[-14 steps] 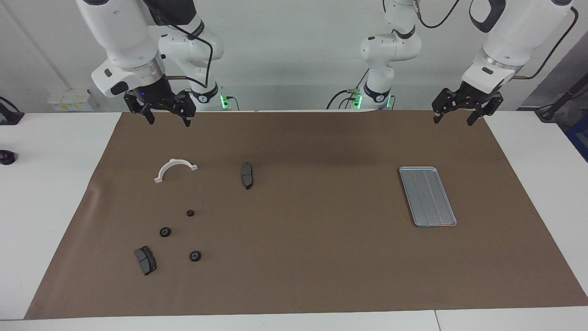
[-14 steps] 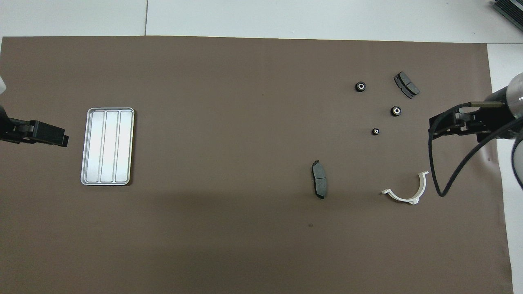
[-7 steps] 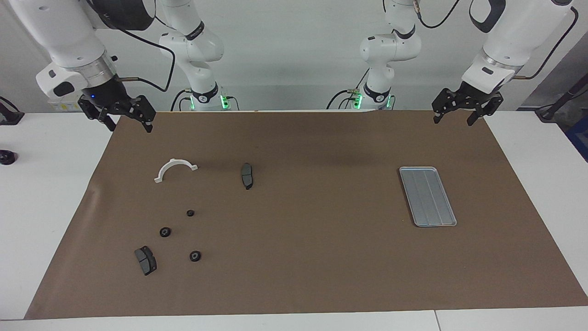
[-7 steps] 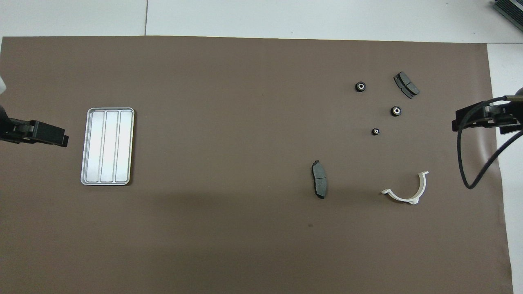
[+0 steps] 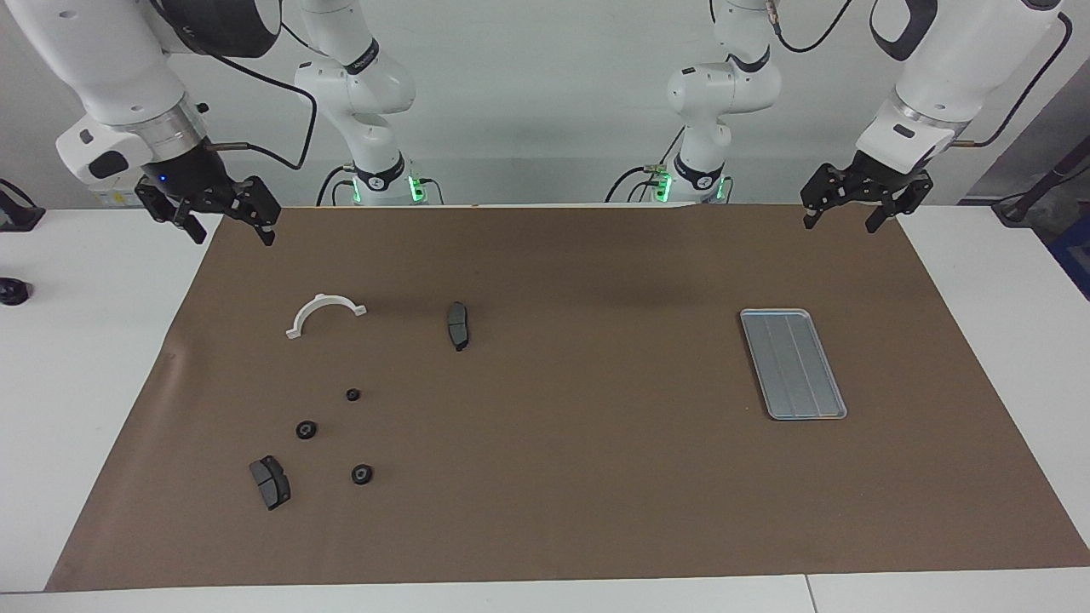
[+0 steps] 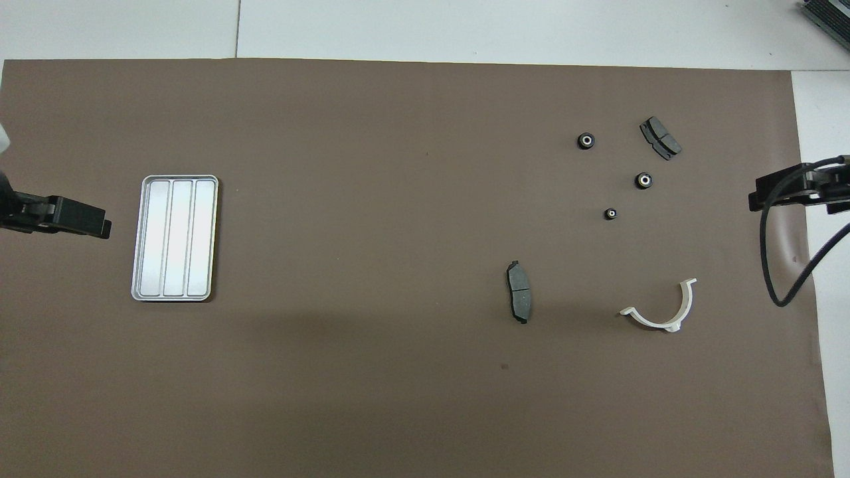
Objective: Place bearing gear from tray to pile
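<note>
The silver-grey ribbed tray [image 5: 792, 363] [image 6: 174, 238] lies empty toward the left arm's end of the brown mat. Three small black bearing gears [image 5: 352, 394] [image 5: 306, 430] [image 5: 362, 474] sit loosely grouped toward the right arm's end, and show in the overhead view as gears [image 6: 610, 214] [image 6: 643, 180] [image 6: 586, 141]. My left gripper [image 5: 840, 223] [image 6: 80, 222] hangs open and empty over the mat's edge, about as near the robots as the tray. My right gripper [image 5: 232, 234] [image 6: 773, 196] is raised over the mat's edge at its own end, open and empty.
A white half-ring [image 5: 324, 313] [image 6: 661, 309] lies nearer the robots than the gears. One dark brake pad [image 5: 458, 325] [image 6: 519, 292] lies beside it toward the middle. Another pad [image 5: 270, 482] [image 6: 660, 137] lies beside the farthest gears. A black cable [image 6: 773, 265] hangs from the right arm.
The right gripper has swung outward to the mat's edge at its own end. The left arm, tray and gears have not moved.
</note>
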Controlling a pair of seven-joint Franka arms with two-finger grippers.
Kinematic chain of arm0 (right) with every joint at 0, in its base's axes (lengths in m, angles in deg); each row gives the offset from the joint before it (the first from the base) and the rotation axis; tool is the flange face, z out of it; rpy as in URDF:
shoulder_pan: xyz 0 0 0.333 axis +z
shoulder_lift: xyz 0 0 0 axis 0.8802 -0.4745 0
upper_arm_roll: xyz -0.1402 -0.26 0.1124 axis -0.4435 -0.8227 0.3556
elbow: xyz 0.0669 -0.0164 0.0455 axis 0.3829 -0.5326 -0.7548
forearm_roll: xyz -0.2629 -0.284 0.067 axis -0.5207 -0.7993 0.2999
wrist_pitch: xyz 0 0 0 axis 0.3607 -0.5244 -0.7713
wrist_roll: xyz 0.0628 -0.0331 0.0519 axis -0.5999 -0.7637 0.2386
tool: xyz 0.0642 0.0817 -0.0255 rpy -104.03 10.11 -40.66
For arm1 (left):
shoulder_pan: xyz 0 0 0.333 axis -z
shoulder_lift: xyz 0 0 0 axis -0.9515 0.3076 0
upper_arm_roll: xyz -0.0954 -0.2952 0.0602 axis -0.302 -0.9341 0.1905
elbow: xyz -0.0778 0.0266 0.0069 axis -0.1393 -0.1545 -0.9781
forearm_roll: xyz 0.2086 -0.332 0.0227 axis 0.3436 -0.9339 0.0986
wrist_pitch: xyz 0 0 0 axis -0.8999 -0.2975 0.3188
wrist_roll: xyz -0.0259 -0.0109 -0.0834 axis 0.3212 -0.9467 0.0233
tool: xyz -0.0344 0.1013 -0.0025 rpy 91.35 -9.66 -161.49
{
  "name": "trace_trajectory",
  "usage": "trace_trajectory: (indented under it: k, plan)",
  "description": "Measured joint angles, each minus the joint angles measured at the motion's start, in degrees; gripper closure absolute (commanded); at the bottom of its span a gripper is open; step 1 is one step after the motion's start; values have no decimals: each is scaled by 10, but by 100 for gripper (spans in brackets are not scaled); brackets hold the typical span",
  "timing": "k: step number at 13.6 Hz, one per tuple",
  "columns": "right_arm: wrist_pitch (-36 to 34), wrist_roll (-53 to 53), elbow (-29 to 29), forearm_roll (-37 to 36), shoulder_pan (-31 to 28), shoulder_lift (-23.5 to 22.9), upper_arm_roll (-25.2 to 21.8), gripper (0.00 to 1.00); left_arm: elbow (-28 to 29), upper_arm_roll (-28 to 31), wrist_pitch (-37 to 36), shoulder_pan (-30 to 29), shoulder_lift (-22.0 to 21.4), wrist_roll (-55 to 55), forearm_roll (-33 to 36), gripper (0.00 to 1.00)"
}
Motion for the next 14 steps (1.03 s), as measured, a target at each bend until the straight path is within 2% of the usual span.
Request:
trace_trajectory:
  k: [4, 14]
  plan:
    - [0, 0, 0, 0, 22, 0, -16, 0, 0, 0, 0, 0, 0, 0, 0, 0]
    - [1, 0, 0, 0, 24, 0, -17, 0, 0, 0, 0, 0, 0, 0, 0, 0]
